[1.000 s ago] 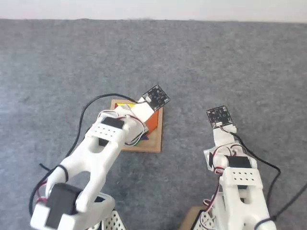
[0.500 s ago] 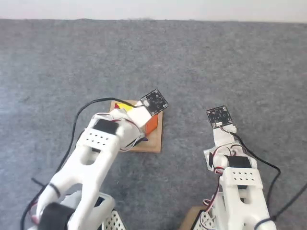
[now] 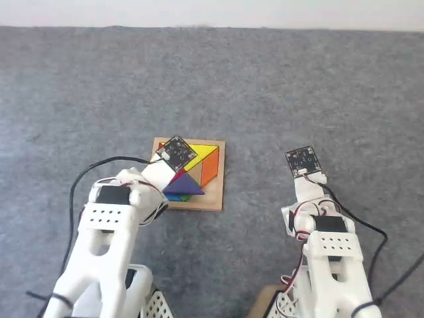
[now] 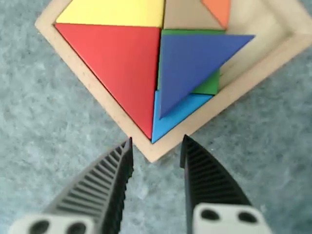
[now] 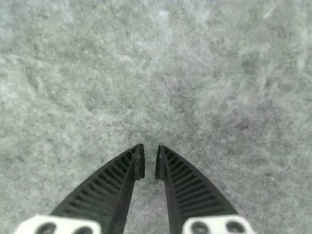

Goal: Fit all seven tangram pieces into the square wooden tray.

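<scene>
Tray (image 3: 199, 204) sits mid-worktop (image 3: 298, 86). L gripper (image 4: 156, 144) hovers by its corner, fingers apart, empty. Blue triangle (image 4: 195, 63) overlaps green pc (image 4: 210, 87); prob. best to slide it flat into the bare wood. R gripper (image 5: 150, 148) is well apart, fingers ~together.

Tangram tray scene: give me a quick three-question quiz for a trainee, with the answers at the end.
1. True or false: the left gripper holds a piece.
2. Which piece lies on top of other pieces in the tray? A: red triangle. B: dark blue triangle. C: yellow piece.
3. Fill the blank: the right gripper hangs over bare ____.

Key: 1 false, it is open and empty. 2 B. 3 carpet.
</scene>
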